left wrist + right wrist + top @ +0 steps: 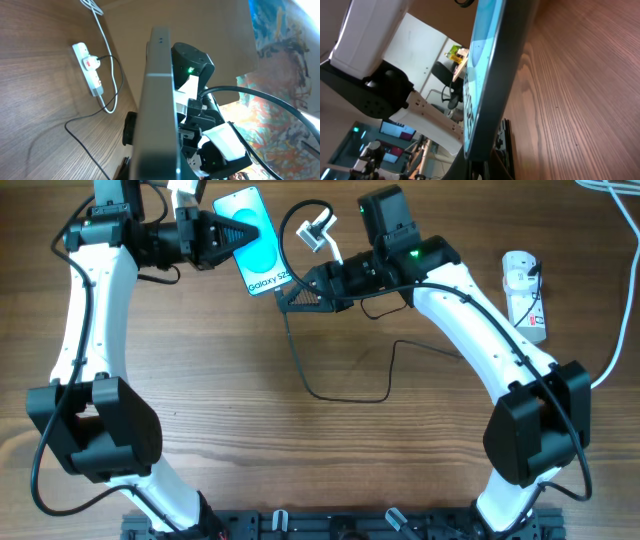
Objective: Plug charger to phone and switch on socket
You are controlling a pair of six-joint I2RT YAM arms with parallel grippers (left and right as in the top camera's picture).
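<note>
The phone (258, 250), teal screen with "Galaxy" text, is held tilted above the table at the back. My left gripper (230, 237) is shut on its left side. In the left wrist view the phone (160, 100) shows edge-on. My right gripper (293, 297) sits at the phone's lower end, shut on the charger's dark tip (476, 166), which meets the bottom edge of the phone (487, 85). The black charger cable (340, 397) loops over the table towards the white socket (524, 295) at the right, which also shows in the left wrist view (89, 67).
A thick white cord (625, 330) runs along the right table edge from the socket. The black cable (82, 137) lies slack on the wood between the arms. A small white and grey camera is mounted on the right gripper.
</note>
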